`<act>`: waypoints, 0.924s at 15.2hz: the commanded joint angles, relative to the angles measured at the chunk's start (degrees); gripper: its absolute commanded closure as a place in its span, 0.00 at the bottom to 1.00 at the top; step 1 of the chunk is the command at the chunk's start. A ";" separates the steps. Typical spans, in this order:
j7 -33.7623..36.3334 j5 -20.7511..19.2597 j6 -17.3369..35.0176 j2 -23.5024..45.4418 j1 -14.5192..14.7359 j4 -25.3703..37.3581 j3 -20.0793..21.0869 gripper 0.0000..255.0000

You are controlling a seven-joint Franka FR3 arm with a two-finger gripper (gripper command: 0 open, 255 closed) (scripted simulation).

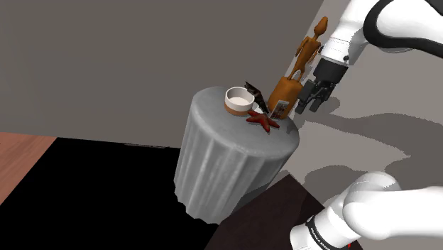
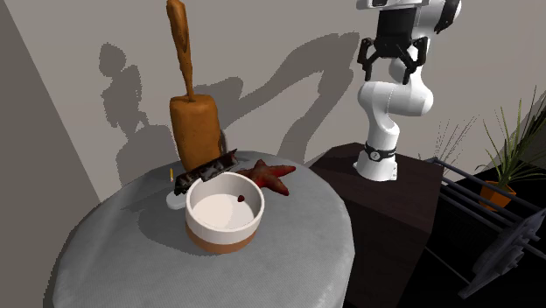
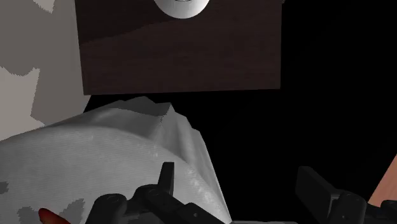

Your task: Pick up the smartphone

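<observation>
Barely begun: the smartphone [image 2: 206, 171] lies unlifted on the surface [image 2: 293, 249].
My gripper [image 2: 391, 72] hangs apart from it, jaws open and empty; approach and grasp remain.

the round table's cover [image 1: 234, 163] is grey cloth, matt and faintly mottled, hanging in soft folds. the stand [image 3: 178, 57] looks like dark brown wood with a faint grain. the arm [image 2: 394, 96] has a smooth white shell with a slight sheen, and the gripper [image 1: 309, 109] is matt black. the bowl [image 2: 225, 213] is smooth and matt, white above a terracotta band. the smartphone [image 2: 206, 171] looks dark and mostly matt
</observation>
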 commanded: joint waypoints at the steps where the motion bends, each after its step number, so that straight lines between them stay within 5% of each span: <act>1: 0.00 0.00 0.00 0.00 0.00 0.00 0.00 0.00; 14: -28.37 -22.97 -5.64 28.04 -0.03 15.45 -6.84 0.00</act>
